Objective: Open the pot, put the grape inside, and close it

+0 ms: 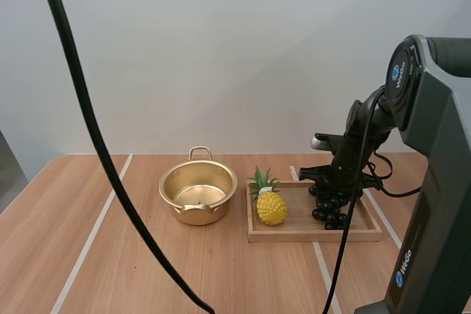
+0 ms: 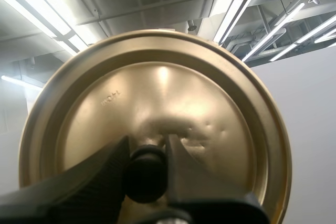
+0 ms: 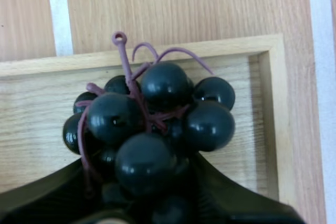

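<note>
The golden pot [image 1: 197, 215] stands uncovered on the table, left of the wooden tray [image 1: 309, 234]. Its golden lid [image 2: 157, 93] is held up in the air, and my left gripper [image 2: 147, 153] is shut on the lid's black knob [image 2: 145, 177]. My right gripper [image 1: 333, 195] reaches down over the right half of the tray. Its fingers close on a bunch of dark grapes [image 1: 329, 211] from both sides. From the right wrist, the grapes [image 3: 152, 114] with their purple stem sit between the fingertips of that gripper [image 3: 147, 182], over the tray floor [image 3: 31, 108].
A yellow toy pineapple [image 1: 271, 207] lies in the left part of the tray, between the grapes and the pot. White tape lines run across the wooden table [image 1: 110, 255].
</note>
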{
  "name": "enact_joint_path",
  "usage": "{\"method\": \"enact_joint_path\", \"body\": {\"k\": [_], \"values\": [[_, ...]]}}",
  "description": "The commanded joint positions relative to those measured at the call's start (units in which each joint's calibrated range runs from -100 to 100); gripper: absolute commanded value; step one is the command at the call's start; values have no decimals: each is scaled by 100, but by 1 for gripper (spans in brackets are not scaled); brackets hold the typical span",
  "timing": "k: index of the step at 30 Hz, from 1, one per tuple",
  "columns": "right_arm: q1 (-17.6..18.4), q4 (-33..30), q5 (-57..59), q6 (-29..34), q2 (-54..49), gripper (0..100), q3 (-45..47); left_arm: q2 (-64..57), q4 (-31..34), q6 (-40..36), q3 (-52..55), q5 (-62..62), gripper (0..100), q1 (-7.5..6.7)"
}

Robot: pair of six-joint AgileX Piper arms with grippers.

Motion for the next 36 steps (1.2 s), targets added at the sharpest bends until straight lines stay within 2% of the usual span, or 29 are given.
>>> {"method": "enact_joint_path", "body": {"k": [1,7,14,19,22,29,36], "values": [[-16,26,66,-23,-266,0,-14,13,13,-31,-33,-66,0,-12],[-16,137,122,-42,-1190,0,-14,13,13,-31,-33,-66,0,-12],[-8,192,-47,-193,-2772,0,-14,-13,13,-31,-33,-228,0,-12],[-8,980,-298,-1158,-3710,0,-30,-55,13,-31,-33,-566,0,-12],[45,1505,96,-1656,-4013,0,-258,-55,13,-31,-33,-715,0,-12],[396,2167,611,-2079,-4140,0,-1110,-55,13,-13,-33,-714,0,-12],[1053,2521,626,-2253,-4085,0,-1692,-55,13,-13,-33,-714,0,-12]]}}
